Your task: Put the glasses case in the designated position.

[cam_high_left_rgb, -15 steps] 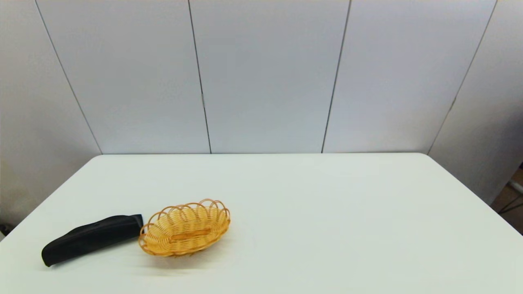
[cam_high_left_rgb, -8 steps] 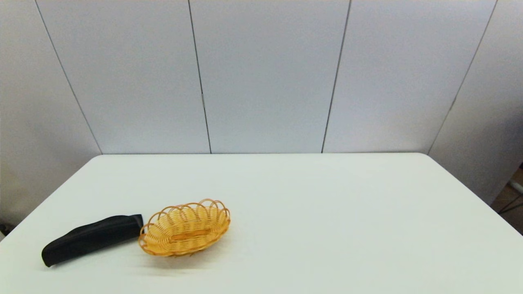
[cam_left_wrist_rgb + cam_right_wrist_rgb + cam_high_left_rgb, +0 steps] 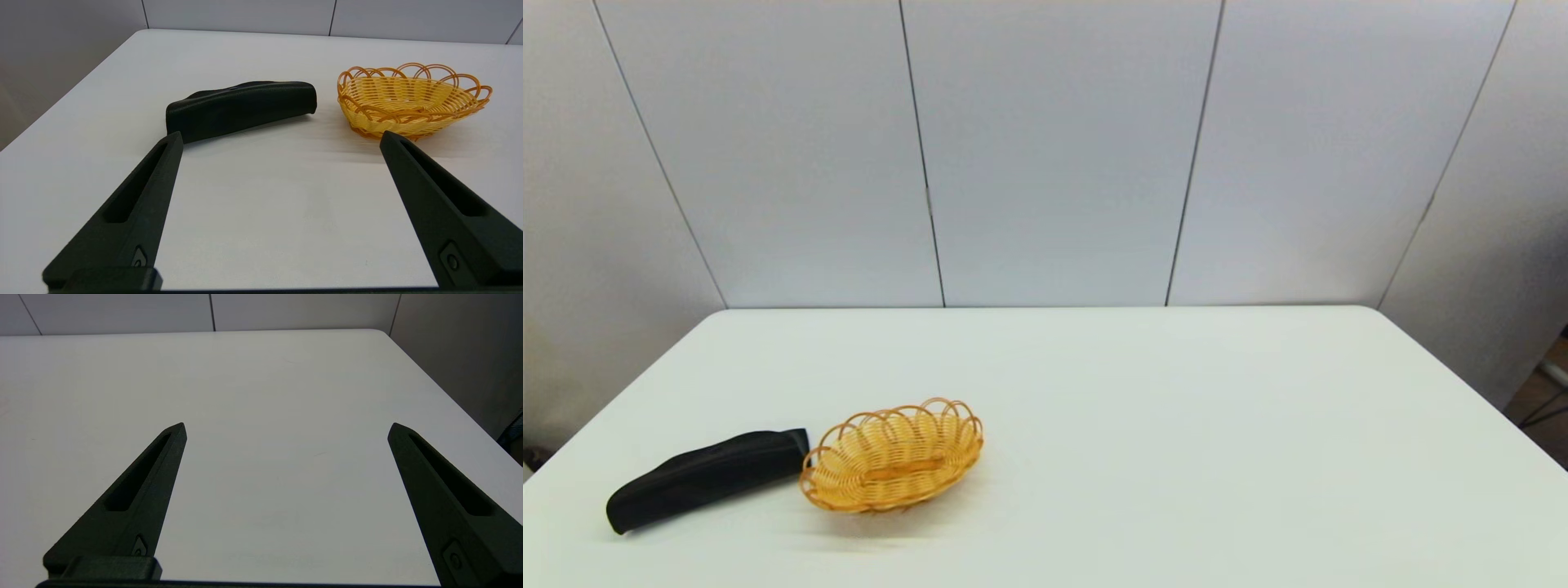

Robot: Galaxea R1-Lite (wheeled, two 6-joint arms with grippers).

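The left gripper (image 3: 281, 136) is hovering low, its 2 fingers spread, facing the glasses case (image 3: 241, 108) and basket (image 3: 410, 100). The right gripper (image 3: 286, 430) is hanging spread over bare table (image 3: 286, 375).

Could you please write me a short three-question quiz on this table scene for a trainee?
1. True or false: the glasses case already lies inside the basket.
2. Which gripper's wrist view shows both the case and the basket?
A. the left gripper
B. the right gripper
3. Fill in the blank: both grippers' fingers are spread ____ and hold nothing.

Key
1. False. The case lies on the table, beside the basket on the robot's left, one end close to the rim.
2. A. The right wrist view shows only bare table.
3. open
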